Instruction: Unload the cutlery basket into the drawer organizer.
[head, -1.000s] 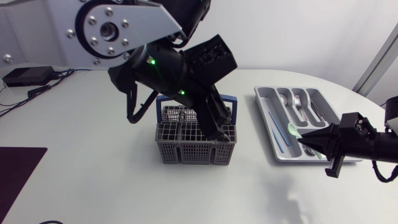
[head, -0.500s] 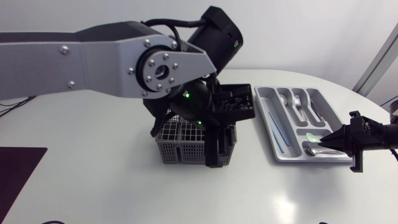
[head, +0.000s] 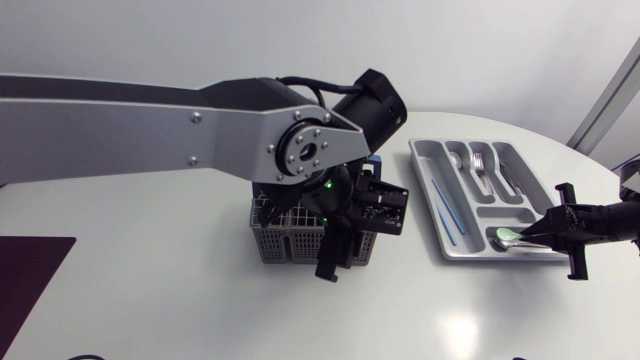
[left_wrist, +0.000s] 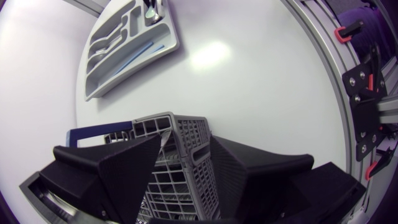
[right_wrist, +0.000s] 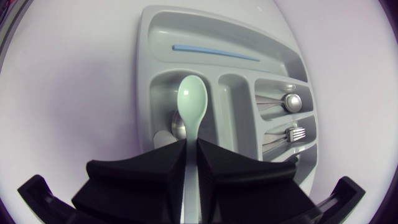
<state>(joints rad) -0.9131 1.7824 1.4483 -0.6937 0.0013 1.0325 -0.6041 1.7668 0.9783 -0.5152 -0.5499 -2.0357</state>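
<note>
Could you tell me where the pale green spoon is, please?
In the right wrist view, the green spoon is clamped in the right gripper, its bowl over the organizer's end compartment.

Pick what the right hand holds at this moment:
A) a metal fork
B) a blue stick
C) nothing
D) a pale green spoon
D: in the right wrist view the right hand is shut on the handle of a pale green spoon, whose bowl is over the drawer organizer.
</note>
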